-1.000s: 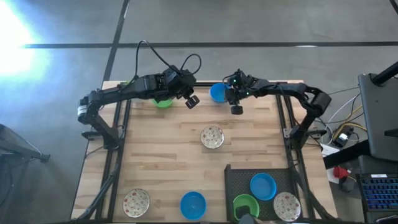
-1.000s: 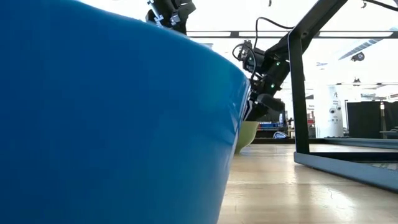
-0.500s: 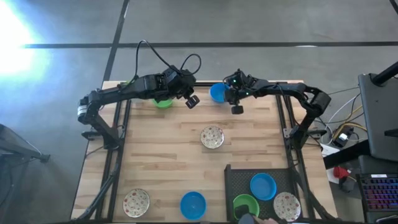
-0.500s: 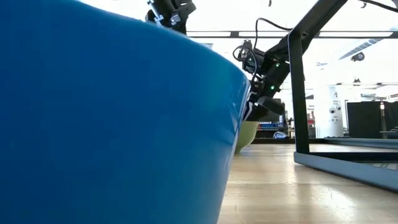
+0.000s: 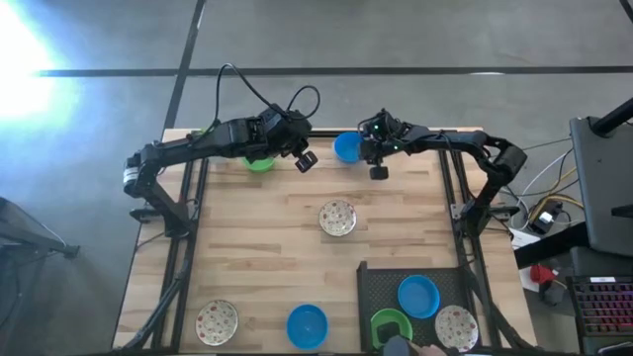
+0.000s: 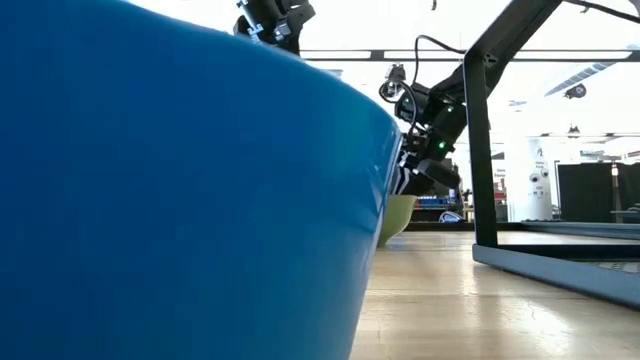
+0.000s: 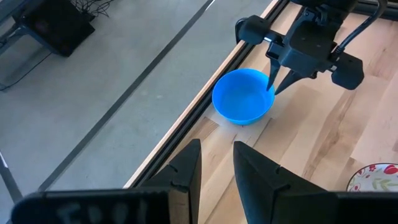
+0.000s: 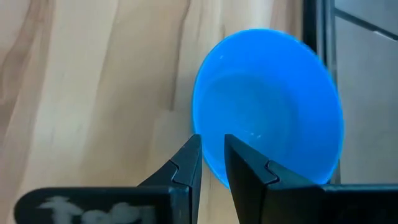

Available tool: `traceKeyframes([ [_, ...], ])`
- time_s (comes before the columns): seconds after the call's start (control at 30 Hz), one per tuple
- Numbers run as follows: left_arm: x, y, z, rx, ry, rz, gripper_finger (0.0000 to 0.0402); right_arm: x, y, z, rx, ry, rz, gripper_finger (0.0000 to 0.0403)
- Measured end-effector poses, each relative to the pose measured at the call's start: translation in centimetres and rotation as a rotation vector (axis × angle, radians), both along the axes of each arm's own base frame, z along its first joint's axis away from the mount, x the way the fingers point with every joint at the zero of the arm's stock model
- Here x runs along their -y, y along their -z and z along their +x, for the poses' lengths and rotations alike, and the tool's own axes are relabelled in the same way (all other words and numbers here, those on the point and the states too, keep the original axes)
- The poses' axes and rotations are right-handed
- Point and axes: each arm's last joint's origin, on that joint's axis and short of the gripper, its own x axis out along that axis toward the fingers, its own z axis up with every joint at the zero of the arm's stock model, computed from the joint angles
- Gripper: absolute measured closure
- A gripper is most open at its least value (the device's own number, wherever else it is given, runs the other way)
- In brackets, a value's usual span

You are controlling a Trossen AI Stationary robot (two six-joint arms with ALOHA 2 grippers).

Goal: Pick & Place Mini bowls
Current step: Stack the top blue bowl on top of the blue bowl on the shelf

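A plain blue mini bowl [image 5: 345,147] [image 7: 242,96] [image 8: 273,106] stands upright on its base at the table's far edge. My right gripper [image 5: 360,154] [image 8: 212,144] [image 7: 271,87] is at the bowl's right rim, part open around it. Left of it, my left gripper [image 5: 307,160] [image 7: 216,152] hangs above the table, open and holding nothing. It points toward the blue bowl. A green mini bowl [image 5: 259,163] sits on the table beneath the left arm. My right gripper is around the blue bowl's rim [image 8: 206,163] on the side toward the table's right. One finger [image 8: 239,163] is inside the bowl and one [image 8: 186,163] outside. The fingers slant down from the right. The bowl stands upright on the table.
A speckled bowl [image 5: 337,218] sits mid-table. Another speckled bowl [image 5: 217,321] and a blue bowl [image 5: 307,324] are near the front edge; that blue bowl fills the low view [image 6: 180,200]. A dark tray [image 5: 371,282] at the front right holds blue, green and speckled bowls.
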Motion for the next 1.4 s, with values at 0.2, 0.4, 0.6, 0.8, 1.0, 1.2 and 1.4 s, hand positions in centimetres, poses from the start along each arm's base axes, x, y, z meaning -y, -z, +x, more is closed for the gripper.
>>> traceKeyframes([
  [0.2, 0.0, 0.0, 0.0, 0.000, 0.002, -0.001, 0.0314, 0.0, 0.0, 0.0, 0.003, -0.001, -0.001, 0.0340],
  [0.4, 0.0, 0.0, 0.0, 0.000, 0.002, -0.002, 0.0314, -0.1, 0.1, 0.0, -0.001, -0.005, 0.001, 0.0340],
  [0.6, 0.0, 0.0, 0.0, -0.002, 0.004, 0.000, 0.0314, -0.1, 0.3, -0.1, -0.002, -0.009, -0.001, 0.0340],
  [0.8, 0.0, 0.0, 0.0, -0.002, 0.004, 0.000, 0.0314, -0.1, 0.2, 0.0, 0.012, -0.009, -0.013, 0.0339],
  [1.0, 0.0, 0.0, 0.0, -0.001, 0.004, 0.001, 0.0314, -0.1, 0.3, 0.0, 0.015, -0.002, -0.007, 0.0340],
  [1.2, 0.0, 0.0, 0.0, -0.001, 0.004, 0.001, 0.0314, -0.2, 0.4, 0.0, 0.034, -0.025, 0.019, 0.0339],
  [1.4, 0.0, 0.0, 0.0, -0.001, 0.005, 0.001, 0.0314, 0.3, 2.3, 0.8, 0.036, 0.016, 0.079, 0.0339],
])
